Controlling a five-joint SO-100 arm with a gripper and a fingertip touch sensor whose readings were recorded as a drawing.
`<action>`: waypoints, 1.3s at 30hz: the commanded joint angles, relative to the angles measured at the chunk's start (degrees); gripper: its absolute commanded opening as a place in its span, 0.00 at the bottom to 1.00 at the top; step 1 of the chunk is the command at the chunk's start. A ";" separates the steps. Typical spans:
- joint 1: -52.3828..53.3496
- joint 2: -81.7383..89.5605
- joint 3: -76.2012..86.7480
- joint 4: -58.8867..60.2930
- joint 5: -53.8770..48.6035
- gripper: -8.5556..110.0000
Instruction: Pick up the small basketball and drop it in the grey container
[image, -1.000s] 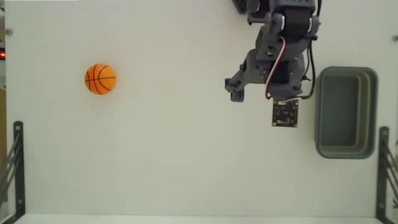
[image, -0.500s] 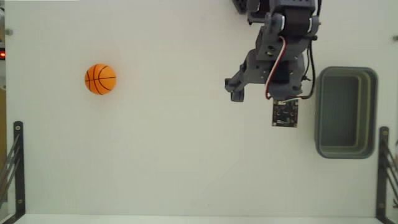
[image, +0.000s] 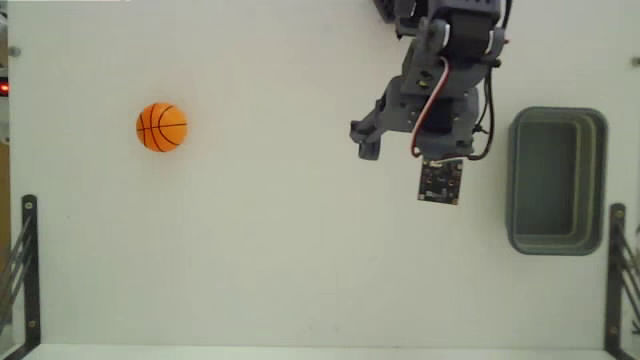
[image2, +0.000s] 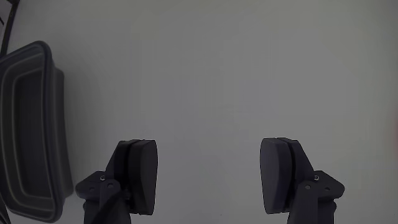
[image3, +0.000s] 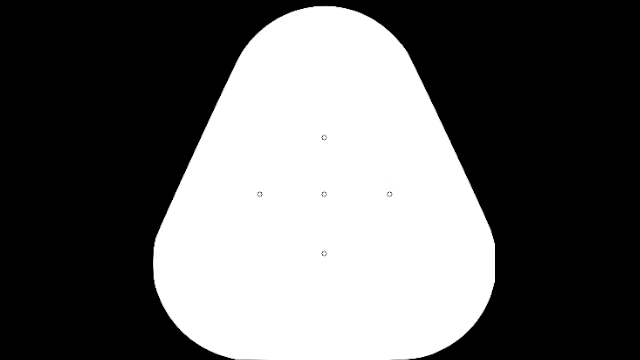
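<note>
The small basketball (image: 161, 127), orange with black seams, rests on the white table far left in the fixed view. At the right stands the grey container (image: 513, 180), with nothing visible inside; its dark wall (image2: 31, 124) fills the left edge of the wrist view. My gripper (image: 398, 150) hangs from the arm at top centre-right, just left of the container and far from the ball. In the wrist view the gripper (image2: 210, 152) is open, its two dark fingers (image2: 140, 168) wide apart over bare table with nothing between them. That view does not show the ball.
Black metal brackets stand at the lower left (image: 28, 260) and lower right (image: 615, 270) table edges. A small red light (image: 4, 88) glows at the left edge. White table surface (image: 300, 220) stretches between ball and arm.
The arm has swung slightly left and up in the fixed view, away from the container. The ball and the container have not moved.
</note>
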 joint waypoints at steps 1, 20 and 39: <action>3.26 1.67 -0.06 -0.22 0.26 1.00; 18.83 1.67 -0.06 -0.22 0.26 1.00; 38.56 1.67 -0.06 -0.22 0.26 1.00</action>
